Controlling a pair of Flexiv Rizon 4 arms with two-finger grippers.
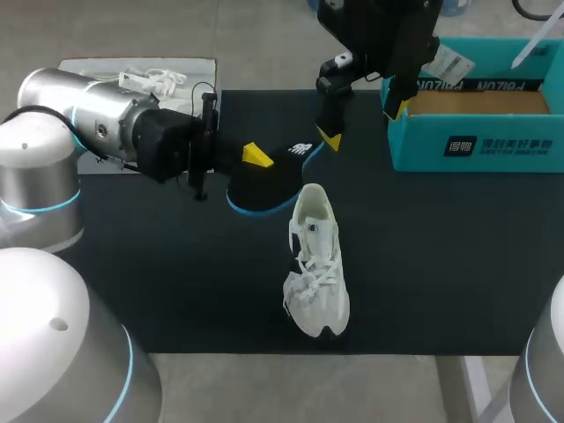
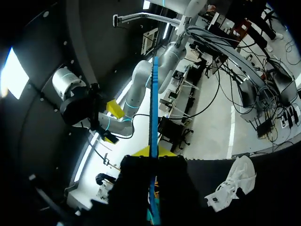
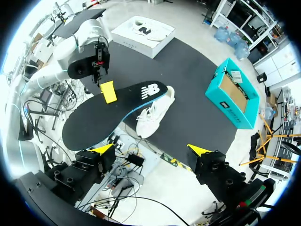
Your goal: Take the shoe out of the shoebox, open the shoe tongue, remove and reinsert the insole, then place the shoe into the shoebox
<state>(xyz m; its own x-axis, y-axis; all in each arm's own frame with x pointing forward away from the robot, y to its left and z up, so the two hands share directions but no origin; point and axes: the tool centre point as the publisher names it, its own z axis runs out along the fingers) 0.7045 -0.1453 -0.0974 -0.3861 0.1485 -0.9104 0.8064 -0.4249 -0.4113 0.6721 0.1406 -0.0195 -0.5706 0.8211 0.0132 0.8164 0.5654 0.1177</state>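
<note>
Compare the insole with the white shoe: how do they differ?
The insole is black with a blue edge; the shoe is white. The insole is held up by the left gripper; the shoe rests on the black mat, untouched. Both are outside the shoebox.

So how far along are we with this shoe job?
Done: the shoe lies out on the table, apart from the shoebox, and its insole is out. In hand: the left end effector grips the insole; the right end effector hangs open nearby. Left: reinserting the insole, boxing the shoe.
</note>
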